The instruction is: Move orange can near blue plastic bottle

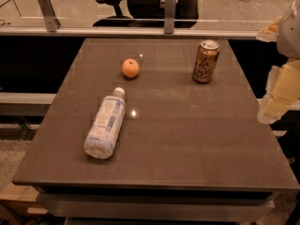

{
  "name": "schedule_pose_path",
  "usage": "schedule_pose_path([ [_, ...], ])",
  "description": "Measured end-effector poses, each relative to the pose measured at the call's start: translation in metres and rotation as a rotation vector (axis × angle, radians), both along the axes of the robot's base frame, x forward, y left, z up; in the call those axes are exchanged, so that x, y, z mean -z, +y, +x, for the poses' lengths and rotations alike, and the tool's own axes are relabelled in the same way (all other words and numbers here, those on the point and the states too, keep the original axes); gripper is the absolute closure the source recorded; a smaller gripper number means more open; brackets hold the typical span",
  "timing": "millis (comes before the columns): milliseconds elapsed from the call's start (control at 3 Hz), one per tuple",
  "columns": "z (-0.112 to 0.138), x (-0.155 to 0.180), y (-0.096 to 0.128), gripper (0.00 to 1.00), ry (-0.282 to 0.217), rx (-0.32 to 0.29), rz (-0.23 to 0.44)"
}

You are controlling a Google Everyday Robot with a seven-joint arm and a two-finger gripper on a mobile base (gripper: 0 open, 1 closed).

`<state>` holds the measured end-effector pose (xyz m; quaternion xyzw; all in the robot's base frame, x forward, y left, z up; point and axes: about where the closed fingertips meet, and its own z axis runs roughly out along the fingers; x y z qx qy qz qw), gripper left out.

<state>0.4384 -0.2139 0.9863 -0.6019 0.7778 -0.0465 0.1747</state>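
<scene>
Three objects rest on the dark tabletop [187,139]. The orange can [206,62] stands upright toward the far right. The blue plastic bottle [106,123] lies on its side at the near left, white cap pointing away, well apart from the can. A round orange fruit [131,68] sits just beyond the cap. The gripper [277,96] hangs off the tabletop's right edge, touching none of them; its jaws are open.
</scene>
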Motion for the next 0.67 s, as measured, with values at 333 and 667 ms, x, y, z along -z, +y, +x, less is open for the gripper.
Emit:
schedule_pose_path([
  [333,0.0,0.0,0.0,0.0,0.0,0.0,0.0],
  [667,0.003,-0.011,-0.003,0.0,-0.043,0.013,0.021],
])
